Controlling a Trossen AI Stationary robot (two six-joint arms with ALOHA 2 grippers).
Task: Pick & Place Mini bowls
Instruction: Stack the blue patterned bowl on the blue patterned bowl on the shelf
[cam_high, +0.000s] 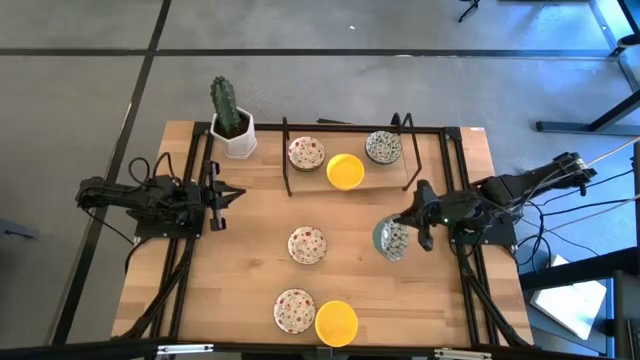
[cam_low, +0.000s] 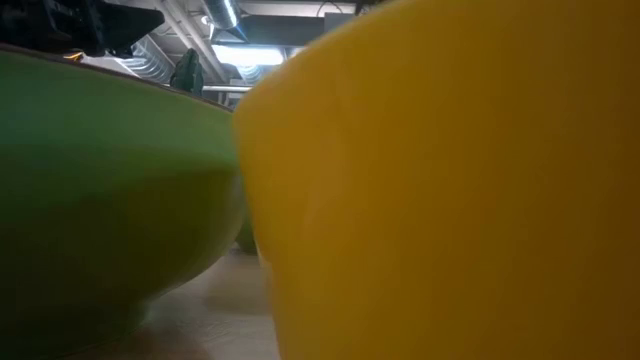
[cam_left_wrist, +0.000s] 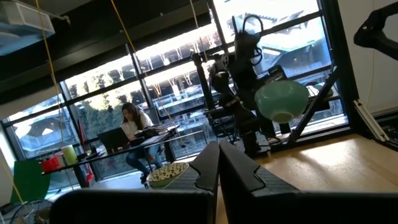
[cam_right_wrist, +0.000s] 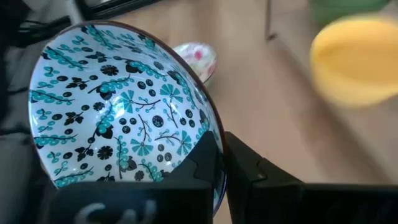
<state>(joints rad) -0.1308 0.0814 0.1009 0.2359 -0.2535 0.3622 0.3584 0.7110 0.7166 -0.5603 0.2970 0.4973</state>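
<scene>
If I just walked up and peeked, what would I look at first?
Probably the right gripper at the table's right side, holding a green-patterned bowl tipped on its edge, its rim pinched between the fingers. Next, the cactus in its white pot at the back left corner. Then the bright yellow bowls, one on the rack at the back and one at the front edge.

Counter (cam_high: 250, 230), high view:
- Left half, mid-frame: bare wood, open passage.
- Top centre: rack (cam_high: 345, 150) with three bowls; cactus (cam_high: 228, 108) upper left of it.
- Centre: speckled bowl (cam_high: 307, 244), free all round.
- Bottom centre: speckled bowl (cam_high: 295, 310) just beside yellow bowl (cam_high: 336, 322).
- Right: right claw (cam_high: 408, 238) gripping patterned bowl (cam_high: 391, 238).
</scene>
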